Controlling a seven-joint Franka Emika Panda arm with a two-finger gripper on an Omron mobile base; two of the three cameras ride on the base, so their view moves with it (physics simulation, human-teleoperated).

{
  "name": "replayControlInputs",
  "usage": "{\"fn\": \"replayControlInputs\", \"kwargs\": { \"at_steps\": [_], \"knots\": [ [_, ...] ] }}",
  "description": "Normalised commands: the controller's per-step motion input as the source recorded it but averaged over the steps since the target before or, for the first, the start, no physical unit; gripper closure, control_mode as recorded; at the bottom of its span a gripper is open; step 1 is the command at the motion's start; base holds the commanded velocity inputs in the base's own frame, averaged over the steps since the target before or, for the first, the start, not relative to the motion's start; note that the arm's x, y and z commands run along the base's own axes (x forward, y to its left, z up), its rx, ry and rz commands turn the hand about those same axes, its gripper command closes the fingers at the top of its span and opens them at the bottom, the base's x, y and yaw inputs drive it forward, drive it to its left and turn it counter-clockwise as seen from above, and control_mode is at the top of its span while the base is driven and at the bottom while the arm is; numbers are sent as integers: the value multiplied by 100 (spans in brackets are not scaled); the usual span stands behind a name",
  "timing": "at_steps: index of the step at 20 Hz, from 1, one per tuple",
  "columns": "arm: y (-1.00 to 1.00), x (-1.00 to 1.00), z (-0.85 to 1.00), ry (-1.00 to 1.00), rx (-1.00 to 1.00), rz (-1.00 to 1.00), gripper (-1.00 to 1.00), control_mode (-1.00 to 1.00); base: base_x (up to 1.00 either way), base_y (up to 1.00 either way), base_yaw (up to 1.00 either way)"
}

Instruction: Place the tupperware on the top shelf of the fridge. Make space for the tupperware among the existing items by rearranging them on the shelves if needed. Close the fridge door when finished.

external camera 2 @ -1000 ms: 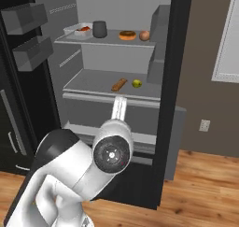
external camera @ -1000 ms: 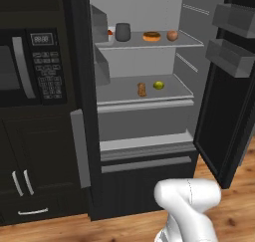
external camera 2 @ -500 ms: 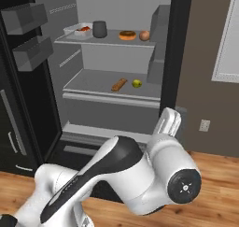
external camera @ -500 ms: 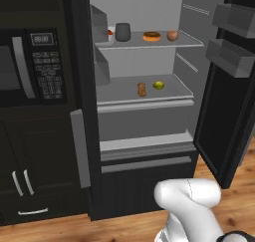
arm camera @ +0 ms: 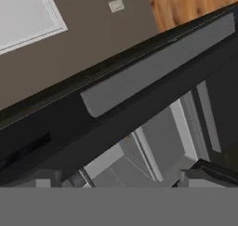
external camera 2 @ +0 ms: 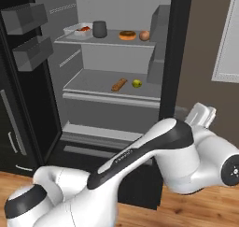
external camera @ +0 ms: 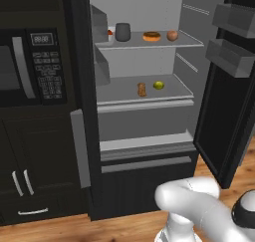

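Jaws spread wide, gripping nothing, gripper (external camera 2: 201,115) just right of the fridge's (external camera 2: 182,44) open right-hand door edge, low beside it. Inside the fridge, on the top shelf (external camera 2: 112,40): tupperware (external camera 2: 78,30) at far left, dark jar (external camera 2: 99,29) next to it, then donut (external camera 2: 127,35) and round fruit (external camera 2: 144,35). One shelf down: brown lump (external camera 2: 119,84) and lime (external camera 2: 137,83) close together.

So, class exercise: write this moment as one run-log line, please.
white translucent tupperware tub: on top shelf, left of dark grey jar | black fridge: doors open | gripper: open, empty
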Motion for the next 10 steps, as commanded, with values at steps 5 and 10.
{"fn": "replayControlInputs", "kwargs": {
  "at_steps": [5, 10],
  "knots": [
    [-47, 78, -17, 2, 9, 14, -100, -100, 0, 0, 0],
    [-53, 57, -24, 1, 9, 16, -100, -100, 0, 0, 0]
  ]
}}
